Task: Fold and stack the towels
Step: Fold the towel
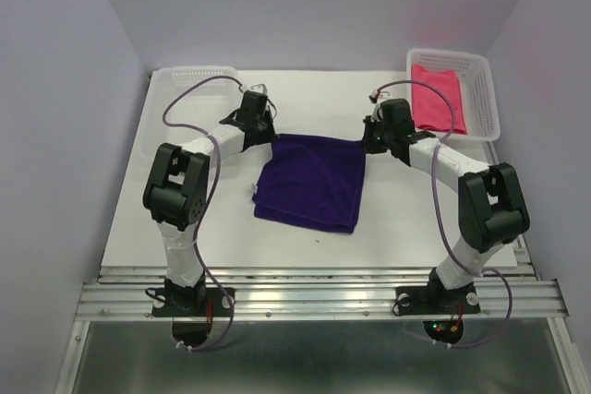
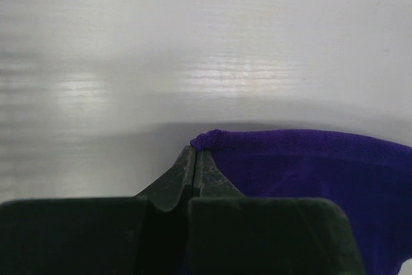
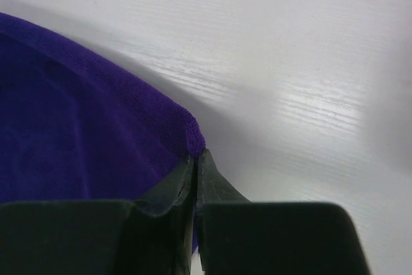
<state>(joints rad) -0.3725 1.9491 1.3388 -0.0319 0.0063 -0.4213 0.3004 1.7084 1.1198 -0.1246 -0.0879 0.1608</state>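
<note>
Well to the near side of the purple towel (image 1: 312, 182), a ribbed metal rail (image 1: 314, 297) runs across the view. Both arm bases are bolted to it, each with looping cables beside it. Past the rail lies the table (image 1: 185, 228), a white board with a faint sheen; the wrist views show fine grain lines in it.

The purple towel sits about mid-table between the two arms. It is a dark square with its near edge flat on the board and a small white tag (image 1: 251, 193) poking out at its left edge.

The left gripper (image 2: 194, 159) is at the towel's far left corner, fingers pressed together with the rolled corner of the cloth caught at their tips. The right gripper (image 3: 196, 162) is at the towel's far right corner, fingers likewise together and nipping that corner. In both wrist views a soft shadow lies on the board under the held edge, which looks raised a little off it.

Farther than the towel and off to its left stands the left basket (image 1: 189, 76), white mesh. Farther and to the towel's right stands the right basket (image 1: 485, 103), with the pink towel (image 1: 439, 99) folded inside it. Behind everything, pale lilac-grey walls (image 1: 314, 6) close the table in at the back and on both sides
</note>
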